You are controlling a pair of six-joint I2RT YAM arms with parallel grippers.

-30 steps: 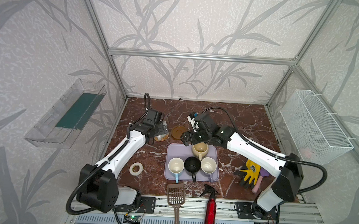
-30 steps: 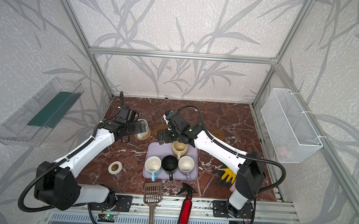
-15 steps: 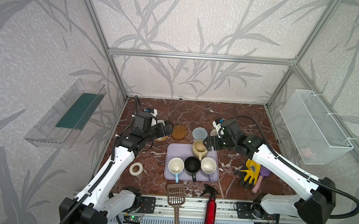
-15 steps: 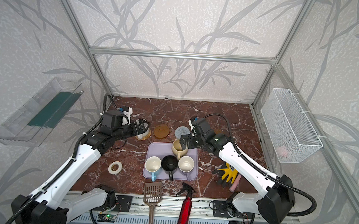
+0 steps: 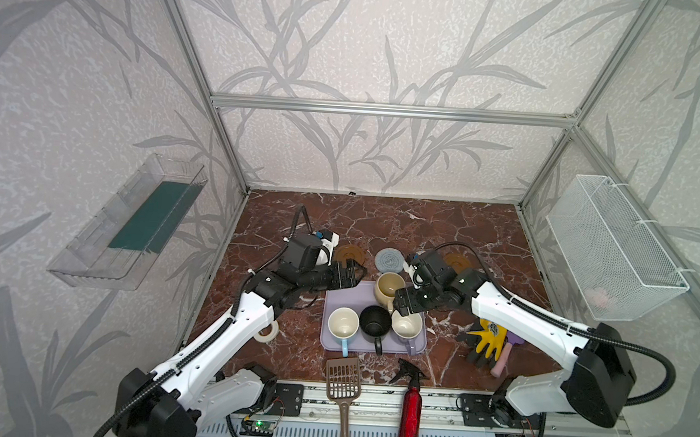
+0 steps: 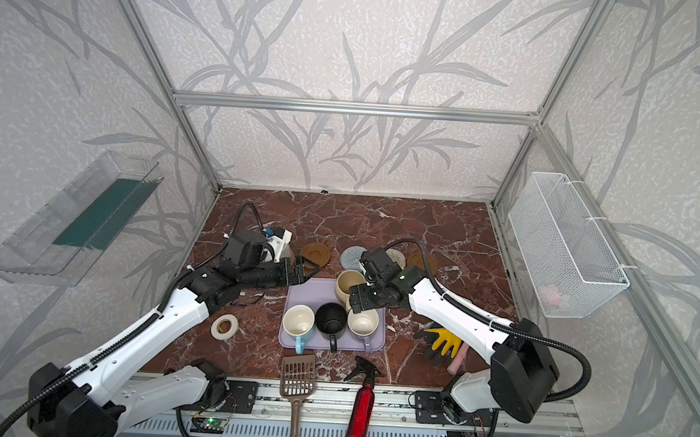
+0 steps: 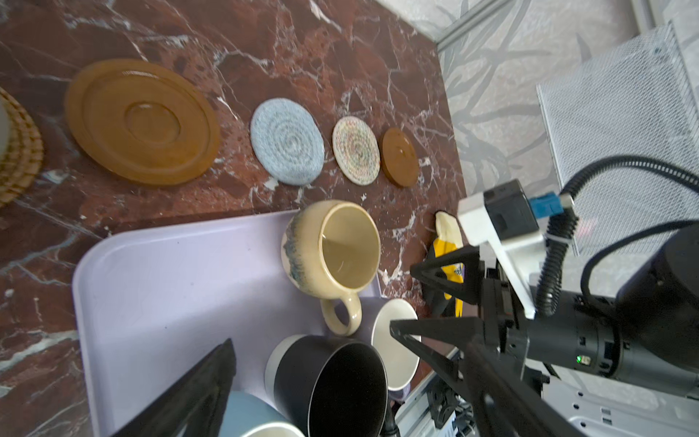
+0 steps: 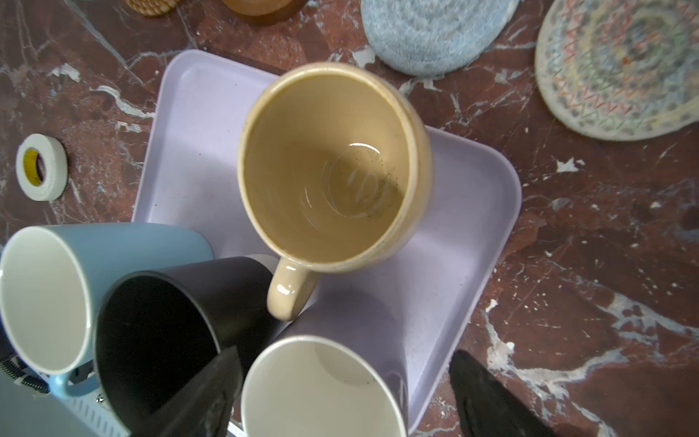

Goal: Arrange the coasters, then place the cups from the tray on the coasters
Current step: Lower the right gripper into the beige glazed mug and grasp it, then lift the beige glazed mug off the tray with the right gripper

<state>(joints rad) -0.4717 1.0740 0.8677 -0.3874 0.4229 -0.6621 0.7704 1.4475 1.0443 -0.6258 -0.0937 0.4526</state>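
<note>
A red-brown marble tabletop, veined in white, is filling the floor of an aluminium-framed booth, and grey leaf-patterned wallpaper is covering every wall. A clear plastic bin is hanging on one side wall and a white wire basket on the opposite one. The white tape roll is showing a yellow label inside its core, too blurred to read.

Five coasters are lying in a row behind the lavender tray: a rattan coaster, an amber-brown coaster, a light-blue rope coaster, a cream rope coaster and a second amber-brown coaster. Something pale is sitting on the rattan one at the very edge of the left wrist view; I cannot tell what.

Four cups are standing upright on the tray. A beige-yellow cup is sitting at its far edge. Nearer me, a light-blue cup, a black cup and a lavender cup are crowding side by side.

The left end effector is hovering by the tray's far left corner, fingers spread, nothing between them. The right end effector is pointing down over the lavender cup with its fingers spread, one between that cup and the black one, the other outside it, pinching nothing.

Along the front edge, one brown litter scoop and one red spray bottle are lying, with yellow-and-black gloves heaped right of the tray.
</note>
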